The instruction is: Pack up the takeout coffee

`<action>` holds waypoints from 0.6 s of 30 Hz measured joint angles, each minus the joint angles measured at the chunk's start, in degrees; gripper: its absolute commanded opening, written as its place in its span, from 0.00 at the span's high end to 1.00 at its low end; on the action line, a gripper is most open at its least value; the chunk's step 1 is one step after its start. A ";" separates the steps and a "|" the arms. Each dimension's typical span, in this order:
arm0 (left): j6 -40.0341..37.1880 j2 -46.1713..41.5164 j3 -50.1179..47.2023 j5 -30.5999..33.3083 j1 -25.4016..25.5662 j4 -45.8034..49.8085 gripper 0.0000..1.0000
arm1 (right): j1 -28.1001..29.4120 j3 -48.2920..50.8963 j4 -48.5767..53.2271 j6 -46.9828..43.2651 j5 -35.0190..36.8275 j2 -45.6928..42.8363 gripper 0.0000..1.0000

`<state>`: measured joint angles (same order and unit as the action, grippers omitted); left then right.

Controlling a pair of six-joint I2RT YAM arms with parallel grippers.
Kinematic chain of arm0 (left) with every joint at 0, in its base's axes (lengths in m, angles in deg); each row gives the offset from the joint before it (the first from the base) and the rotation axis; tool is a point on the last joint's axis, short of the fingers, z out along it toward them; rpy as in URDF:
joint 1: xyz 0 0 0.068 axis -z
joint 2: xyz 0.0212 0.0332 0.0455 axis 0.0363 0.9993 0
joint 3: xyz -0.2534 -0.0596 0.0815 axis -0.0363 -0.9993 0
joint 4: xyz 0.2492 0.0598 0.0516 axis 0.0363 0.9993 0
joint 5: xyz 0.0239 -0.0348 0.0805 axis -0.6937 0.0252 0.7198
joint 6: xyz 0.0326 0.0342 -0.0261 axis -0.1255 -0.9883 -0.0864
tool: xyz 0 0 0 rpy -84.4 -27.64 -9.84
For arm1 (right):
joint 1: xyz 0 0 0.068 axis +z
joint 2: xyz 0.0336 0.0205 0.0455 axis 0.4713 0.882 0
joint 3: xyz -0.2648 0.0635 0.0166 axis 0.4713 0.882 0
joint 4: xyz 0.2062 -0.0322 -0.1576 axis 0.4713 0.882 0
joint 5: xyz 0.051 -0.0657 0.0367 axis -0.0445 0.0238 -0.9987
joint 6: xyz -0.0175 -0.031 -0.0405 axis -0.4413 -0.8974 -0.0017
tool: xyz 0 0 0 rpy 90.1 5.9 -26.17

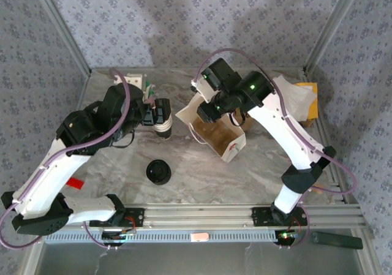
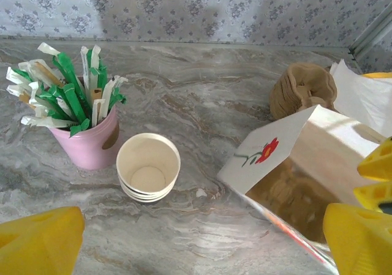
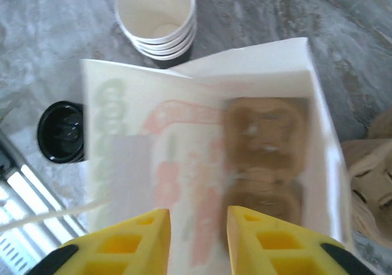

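Left wrist view first: we see the left gripper (image 2: 202, 247) spread wide, its yellow fingers (image 2: 37, 241) at the two lower corners with nothing between them, over the marble table (image 2: 202, 103). Ahead of it stands a stack of lidless cups (image 2: 148, 176), just beside a pink pot (image 2: 92, 149) of sachets. In the right wrist view the right gripper (image 3: 199, 226) hovers over the open mouth of the paper bag (image 3: 245, 67), fingers a little parted and pinching nothing (something brown and blurred lies deep in the bag). A round black lid-shaped thing (image 3: 60, 132) stands on the table near the bag. Whether a cup is under it we cannot tell, so we cannot say where the takeout coffee is.
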<state>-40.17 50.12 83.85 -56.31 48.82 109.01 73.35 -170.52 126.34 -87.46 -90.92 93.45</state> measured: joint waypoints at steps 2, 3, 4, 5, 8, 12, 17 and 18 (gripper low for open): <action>-0.02 0.28 0.39 0.00 0.00 0.11 0.00 | -0.42 0.13 0.42 0.02 -2.16 0.00 0.67; -0.04 0.35 0.59 0.00 0.00 0.15 0.00 | -0.76 0.50 0.37 0.04 -2.89 0.00 0.67; -0.15 0.31 0.85 0.00 0.00 0.22 0.00 | -1.22 1.16 0.35 0.07 -3.37 -0.13 0.67; -0.17 0.26 0.98 0.02 0.00 0.20 0.00 | -1.73 1.97 0.28 0.22 -3.85 -0.22 0.67; -0.15 -0.11 1.22 0.02 0.00 0.22 0.00 | -3.67 4.96 -0.24 0.70 -5.38 -0.33 0.67; 0.07 -0.79 1.22 0.02 0.00 0.26 0.00 | -6.58 7.19 -0.50 1.09 -8.20 -0.31 0.66; 0.26 -0.96 1.22 0.02 0.00 0.26 0.00 | -9.20 7.19 -0.09 0.94 -13.25 0.46 0.61; 0.26 -0.94 1.22 0.02 0.00 0.26 0.00 | -9.51 7.19 0.24 0.85 -14.43 1.03 0.59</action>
<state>-39.91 49.18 85.08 -56.28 48.82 109.27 63.84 -163.33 126.58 -86.61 -105.34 94.48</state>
